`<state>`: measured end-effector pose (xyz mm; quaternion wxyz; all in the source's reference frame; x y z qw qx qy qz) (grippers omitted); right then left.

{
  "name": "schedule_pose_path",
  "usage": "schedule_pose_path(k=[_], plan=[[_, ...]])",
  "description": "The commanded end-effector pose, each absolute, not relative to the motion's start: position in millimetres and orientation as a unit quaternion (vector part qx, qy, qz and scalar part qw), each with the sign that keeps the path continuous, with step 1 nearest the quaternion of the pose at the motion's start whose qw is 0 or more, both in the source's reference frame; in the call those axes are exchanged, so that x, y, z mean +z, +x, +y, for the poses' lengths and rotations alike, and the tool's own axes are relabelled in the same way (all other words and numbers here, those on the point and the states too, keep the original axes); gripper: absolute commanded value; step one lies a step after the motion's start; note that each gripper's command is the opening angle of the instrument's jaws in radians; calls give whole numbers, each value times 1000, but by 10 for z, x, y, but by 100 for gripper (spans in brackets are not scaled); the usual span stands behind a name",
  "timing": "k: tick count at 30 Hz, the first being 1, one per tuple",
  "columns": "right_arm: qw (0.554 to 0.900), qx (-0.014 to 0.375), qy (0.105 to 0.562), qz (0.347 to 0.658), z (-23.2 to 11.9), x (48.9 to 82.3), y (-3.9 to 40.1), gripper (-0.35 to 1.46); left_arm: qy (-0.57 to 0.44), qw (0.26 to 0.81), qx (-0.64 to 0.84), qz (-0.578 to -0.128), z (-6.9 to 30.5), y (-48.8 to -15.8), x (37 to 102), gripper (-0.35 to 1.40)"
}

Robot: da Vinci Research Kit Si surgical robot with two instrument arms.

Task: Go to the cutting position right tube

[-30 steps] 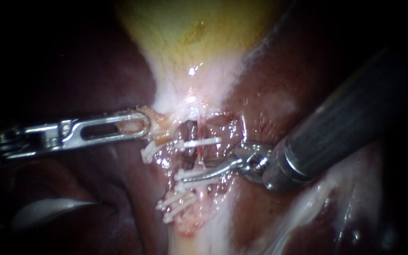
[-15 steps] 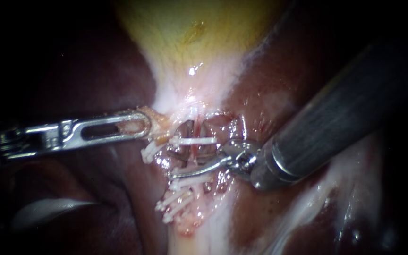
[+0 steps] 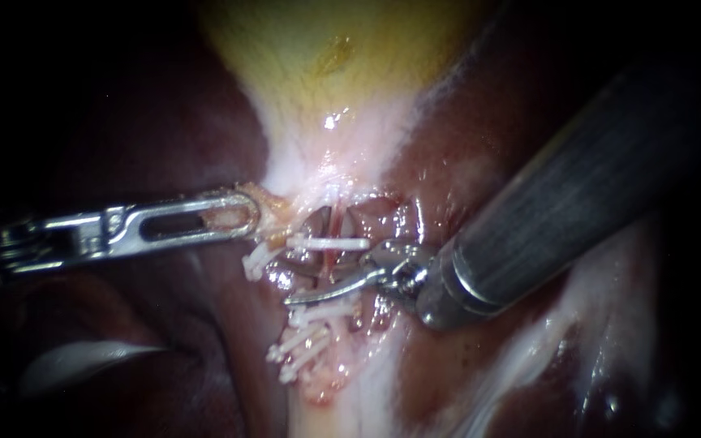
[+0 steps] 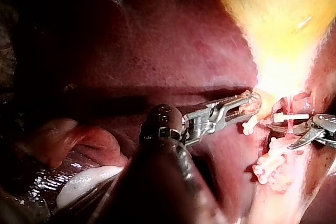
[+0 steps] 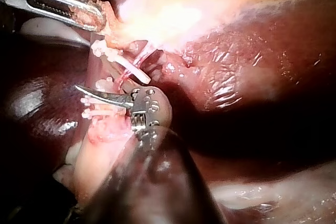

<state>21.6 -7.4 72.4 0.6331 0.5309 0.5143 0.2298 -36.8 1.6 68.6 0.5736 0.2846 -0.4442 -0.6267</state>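
The shiny left instrument [image 3: 245, 212] has its hand shut on pale tissue [image 3: 272, 212] under the yellow gallbladder [image 3: 326, 57], and the grey right instrument [image 3: 324, 279] has its curved hand open at the thin red tube [image 3: 331, 259] between white clips [image 3: 330, 242].

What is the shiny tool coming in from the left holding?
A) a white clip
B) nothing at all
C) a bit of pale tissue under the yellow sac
C: the left instrument has its jaws shut on pale tissue below the gallbladder; the white clips lie beside them, not between.
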Motion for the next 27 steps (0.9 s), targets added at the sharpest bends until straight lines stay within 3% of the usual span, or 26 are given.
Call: schedule_pose_path(k=[1, 10, 27], plan=[[633, 227, 532, 514, -74, 720, 216, 145, 285, 574, -627, -444, 16, -367, 686, -35], [623, 225, 541, 519, -69, 700, 217, 145, 285, 574, -627, -444, 16, -367, 686, -35], [620, 225, 542, 522, -69, 699, 217, 145, 285, 574, -627, -443, 16, -367, 687, -35]])
